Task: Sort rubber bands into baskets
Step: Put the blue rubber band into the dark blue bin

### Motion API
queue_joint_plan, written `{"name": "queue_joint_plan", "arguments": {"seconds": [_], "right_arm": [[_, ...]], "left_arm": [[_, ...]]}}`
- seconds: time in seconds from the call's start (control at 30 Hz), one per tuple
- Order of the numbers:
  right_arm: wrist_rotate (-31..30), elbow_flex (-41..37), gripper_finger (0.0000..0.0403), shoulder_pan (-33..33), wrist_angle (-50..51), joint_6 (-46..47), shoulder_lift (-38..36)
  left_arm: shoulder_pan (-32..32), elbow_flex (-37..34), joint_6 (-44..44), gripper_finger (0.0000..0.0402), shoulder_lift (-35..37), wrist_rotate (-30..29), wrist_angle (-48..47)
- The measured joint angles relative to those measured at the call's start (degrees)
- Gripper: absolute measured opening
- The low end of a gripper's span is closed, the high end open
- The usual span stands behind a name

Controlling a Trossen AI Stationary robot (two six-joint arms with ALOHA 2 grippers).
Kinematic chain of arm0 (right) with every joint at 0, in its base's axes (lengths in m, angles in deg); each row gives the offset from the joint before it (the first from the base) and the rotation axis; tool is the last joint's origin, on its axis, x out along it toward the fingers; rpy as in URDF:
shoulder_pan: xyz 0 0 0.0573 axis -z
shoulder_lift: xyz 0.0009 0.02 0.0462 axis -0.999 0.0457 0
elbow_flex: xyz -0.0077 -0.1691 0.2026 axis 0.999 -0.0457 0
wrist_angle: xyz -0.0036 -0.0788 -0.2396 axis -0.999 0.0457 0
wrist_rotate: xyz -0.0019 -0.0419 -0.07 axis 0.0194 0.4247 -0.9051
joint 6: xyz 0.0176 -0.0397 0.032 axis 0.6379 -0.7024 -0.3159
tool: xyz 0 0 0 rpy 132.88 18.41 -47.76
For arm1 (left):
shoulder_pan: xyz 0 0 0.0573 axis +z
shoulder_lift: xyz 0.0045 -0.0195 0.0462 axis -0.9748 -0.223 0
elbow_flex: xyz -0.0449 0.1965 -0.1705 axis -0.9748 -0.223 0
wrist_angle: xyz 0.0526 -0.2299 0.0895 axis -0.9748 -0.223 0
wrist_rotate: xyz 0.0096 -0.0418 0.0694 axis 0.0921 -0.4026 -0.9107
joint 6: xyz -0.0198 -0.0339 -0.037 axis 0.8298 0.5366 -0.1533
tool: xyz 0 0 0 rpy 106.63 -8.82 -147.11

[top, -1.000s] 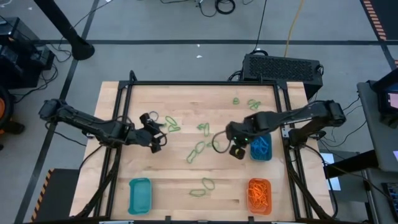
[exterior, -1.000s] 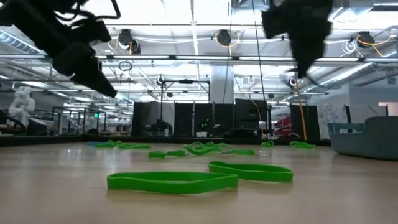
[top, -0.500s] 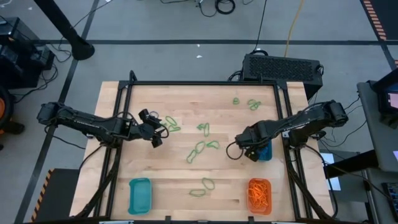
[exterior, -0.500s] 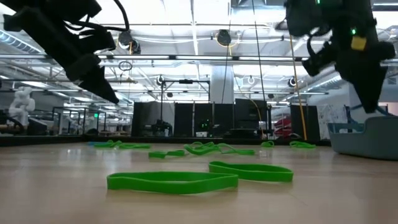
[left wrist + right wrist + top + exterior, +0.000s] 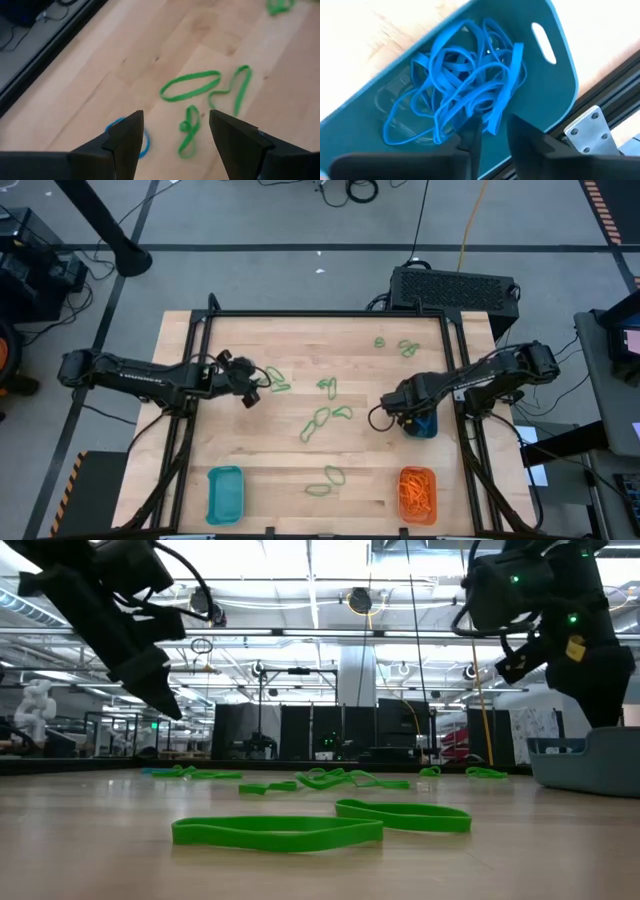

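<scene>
From overhead, the right gripper (image 5: 412,420) sits over the teal basket (image 5: 424,423) at the table's right edge, the one holding the blue bands; the orange basket (image 5: 417,492) with the orange bands (image 5: 415,488) is nearer the front edge, and an empty teal basket (image 5: 225,493) waits front-left. The left gripper (image 5: 250,383) hangs at the left-hand end of the green scatter, with a small cluster of green bands (image 5: 277,380) just beside its tip, toward the middle of the table. That arm is plainly the nearer one to them.

At table height, green bands (image 5: 277,831) lie flat in the foreground, both arms are well clear of the wood, and the teal basket's wall (image 5: 585,762) shows at the far right.

Left wrist camera: the fingers (image 5: 123,145) are spread wide, nothing between them. A blue band (image 5: 143,141) lies right by one fingertip, a twisted green band (image 5: 188,131) falls in the gap ahead, and a long green loop (image 5: 190,86) lies crosswise beyond it. I'd guess the blue one is the next pick, needing a drop down and a slight shift sideways.

Right wrist camera: the fingers (image 5: 468,137) are nearly together, directly above the blue bands (image 5: 465,95) piled in the basket. One strand runs toward the fingertips, but I can't tell whether it is pinched or already let go.
</scene>
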Motion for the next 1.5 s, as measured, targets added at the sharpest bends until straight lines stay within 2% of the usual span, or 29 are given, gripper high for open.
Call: {"name": "queue_joint_plan", "arguments": {"seconds": [0.23,0.43,0.57,0.73,1.0,1.13,1.27,1.5], "right_arm": [[1.49,2.42,0.0155,0.73,1.29,-3.46,0.0],[2.57,7.25,0.0194,0.7,4.64,-6.21,0.0],[2.14,9.87,0.0204,0.7,5.97,-7.38,0.0],[1.89,11.7,0.0205,0.73,6.14,-8.54,0.0],[2.01,13.88,0.0206,0.73,6.49,-8.7,0.0],[2.06,15.38,0.0206,0.66,6.53,-8.67,0.0],[2.11,18.02,0.0206,0.66,6.51,-9.11,0.0],[1.71,24.63,0.0206,0.38,6.37,-9.36,0.0]], "left_arm": [[5.46,0.0,4.42,0.0235,-0.83,2.33,-3.68],[10.67,0.0,4.29,0.0235,-6.11,5.01,-4.14],[12.6,0.0,0.78,0.0235,-10.11,5.89,-2.2],[14.35,0.0,-1.88,0.0235,-13.42,10.76,0.99],[18.97,0.06,-3.49,0.0235,-18.61,11.28,2.58],[20.78,0.2,-4.66,0.0229,-19.77,14.35,4.2],[22.34,0.2,-4.66,0.0183,-19.96,16.96,4.45],[24.15,0.22,-6.09,0.0049,-19.98,20.58,4.7]]}}
